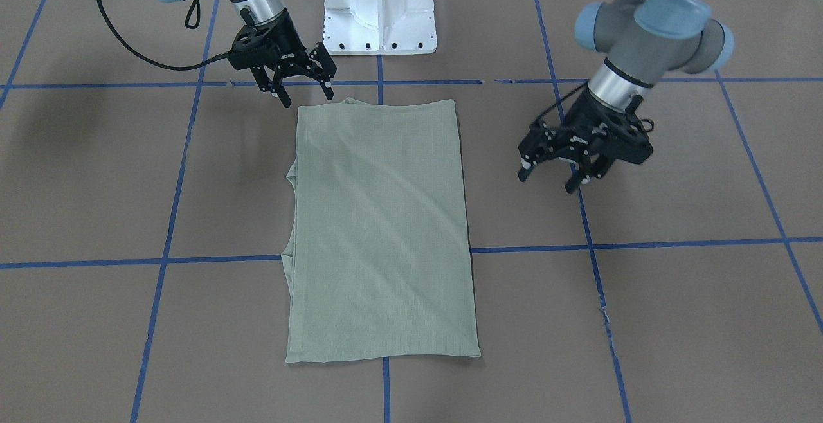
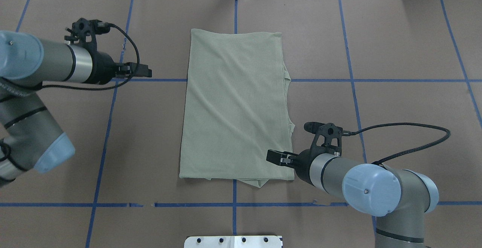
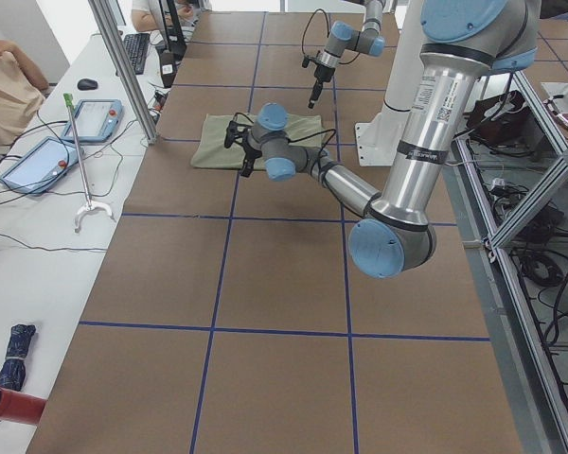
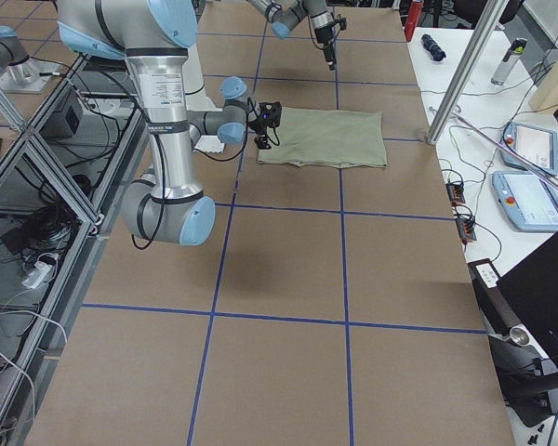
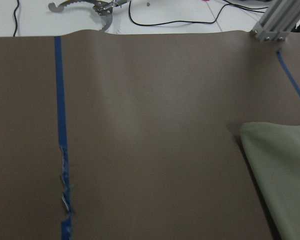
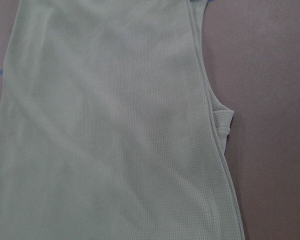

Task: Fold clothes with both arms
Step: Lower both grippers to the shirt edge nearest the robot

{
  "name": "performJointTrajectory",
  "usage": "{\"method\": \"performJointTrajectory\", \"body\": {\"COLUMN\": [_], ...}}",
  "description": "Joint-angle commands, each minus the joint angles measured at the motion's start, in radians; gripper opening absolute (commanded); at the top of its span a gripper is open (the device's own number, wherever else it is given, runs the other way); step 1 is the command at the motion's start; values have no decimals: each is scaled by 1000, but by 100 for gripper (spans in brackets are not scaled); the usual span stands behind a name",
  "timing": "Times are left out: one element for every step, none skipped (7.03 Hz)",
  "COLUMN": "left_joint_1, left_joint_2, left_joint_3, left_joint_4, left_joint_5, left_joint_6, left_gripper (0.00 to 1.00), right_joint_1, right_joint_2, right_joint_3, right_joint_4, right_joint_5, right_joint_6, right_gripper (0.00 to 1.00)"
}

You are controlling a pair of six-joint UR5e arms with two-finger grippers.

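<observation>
My right black two-finger gripper (image 1: 307,92) hangs spread and empty, one corner of the sage-green knit shirt (image 1: 382,230), folded to a long strip, just below its fingertips. My left gripper (image 1: 546,182), equally spread and empty, stands apart beside it. I'd pinch all layers at matching corners and lift evenly.

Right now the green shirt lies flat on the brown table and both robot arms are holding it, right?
Not quite. The shirt does lie flat on the table, but neither arm holds it: the front-facing view shows the left gripper and the right gripper with fingers open and nothing between them.
</observation>
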Motion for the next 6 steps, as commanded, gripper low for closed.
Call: {"method": "performJointTrajectory", "body": {"left_joint_1": [222, 348, 392, 433, 450, 472], "left_joint_2": [77, 77, 69, 59, 47, 25], "left_joint_3": [-176, -160, -137, -109, -80, -54], "left_joint_4": [42, 44, 41, 39, 37, 36], "left_joint_5": [153, 282, 334, 337, 343, 378], "left_joint_6": [-353, -460, -581, -643, -654, -654], "left_gripper": [100, 97, 81, 76, 76, 76], "right_joint_1": [0, 0, 0, 0, 1, 1], "right_joint_2": [-15, -11, -8, -8, -8, -8], "right_joint_3": [1, 1, 0, 0, 0, 0], "right_joint_4": [37, 36, 36, 36, 36, 36], "right_joint_5": [-33, -44, -52, -56, -57, -58], "right_joint_6": [117, 117, 120, 120, 120, 120], "right_gripper": [100, 100, 100, 100, 100, 100]}}
